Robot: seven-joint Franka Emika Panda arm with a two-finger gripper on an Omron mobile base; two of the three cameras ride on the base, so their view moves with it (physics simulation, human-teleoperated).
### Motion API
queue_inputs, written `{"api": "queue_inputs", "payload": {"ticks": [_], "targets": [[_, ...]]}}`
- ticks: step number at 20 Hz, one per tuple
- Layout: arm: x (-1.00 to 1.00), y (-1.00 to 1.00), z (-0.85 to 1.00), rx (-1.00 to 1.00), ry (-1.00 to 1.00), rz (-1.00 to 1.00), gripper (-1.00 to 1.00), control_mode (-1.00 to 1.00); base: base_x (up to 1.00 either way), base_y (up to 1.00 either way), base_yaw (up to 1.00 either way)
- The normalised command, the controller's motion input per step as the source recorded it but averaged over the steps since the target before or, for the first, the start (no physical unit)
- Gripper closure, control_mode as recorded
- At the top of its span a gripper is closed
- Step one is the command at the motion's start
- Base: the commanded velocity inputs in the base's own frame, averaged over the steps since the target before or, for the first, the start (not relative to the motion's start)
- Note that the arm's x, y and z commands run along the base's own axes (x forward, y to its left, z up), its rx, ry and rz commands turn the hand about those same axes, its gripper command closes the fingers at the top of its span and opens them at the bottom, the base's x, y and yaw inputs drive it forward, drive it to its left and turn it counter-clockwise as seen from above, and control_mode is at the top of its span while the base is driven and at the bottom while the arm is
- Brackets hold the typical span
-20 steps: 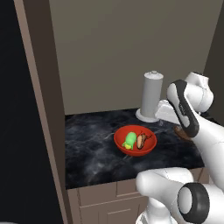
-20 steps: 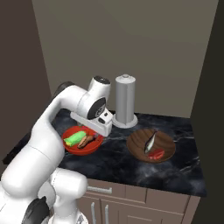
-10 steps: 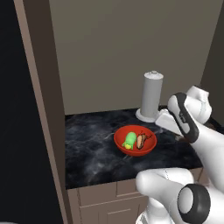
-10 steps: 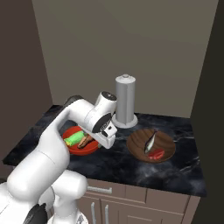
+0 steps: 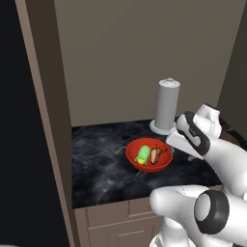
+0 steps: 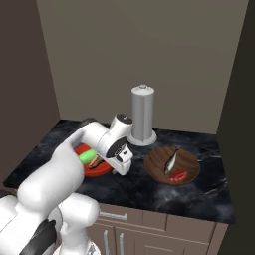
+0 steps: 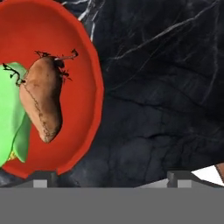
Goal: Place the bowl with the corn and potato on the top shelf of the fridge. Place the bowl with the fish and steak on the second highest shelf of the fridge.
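Right, early days: both bowls sit on the black marbled desk [image 5: 101, 164], and by the look of things neither has gone anywhere near a fridge shelf. Nothing delivered, everything left to do.

Red bowl [image 5: 149, 155] first. It holds the corn [image 5: 142, 155], green husk with a yellow tip, and the brown potato [image 5: 155, 155] lying just beside it, the two touching or nearly so. That one is bound for the top shelf. Off to its right in the right base view sits the brown bowl [image 6: 172, 165], with the slim dark fish [image 6: 171, 159] above the red steak [image 6: 177, 175]. That one is for the second highest shelf. A grey cylinder [image 6: 142, 115] stands behind, between the two bowls.

Now the end effector [image 7: 113, 177]. It hangs low over the desk at the red bowl's right edge, jaws spread about as wide as they go and released, gripping nothing. In the hand view one fingertip [image 7: 42, 178] sits at the bowl's rim, the other fingertip [image 7: 181, 178] over bare marble, so the rim falls between them. Whether a finger actually touches the rim, I cannot tell. My read: it is lining up to pinch that rim, and the lift is not yet begun.
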Motion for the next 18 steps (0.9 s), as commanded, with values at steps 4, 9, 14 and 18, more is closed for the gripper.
{"api": "queue_inputs", "payload": {"ticks": [4,9,14,18], "targets": [[0.27,0.02,-0.37,0.0,0.03,0.0,-1.0,-1.0,0.0,0.0,0.0],[0.25,0.03,-0.4,0.0,0.02,0.0,-1.0,-1.0,0.0,0.0,0.0],[0.32,0.01,-0.29,0.0,0.0,0.0,-1.0,-1.0,0.0,0.0,0.0],[0.38,0.02,-0.26,0.0,0.0,0.0,-1.0,-1.0,0.0,0.0,0.0]]}}
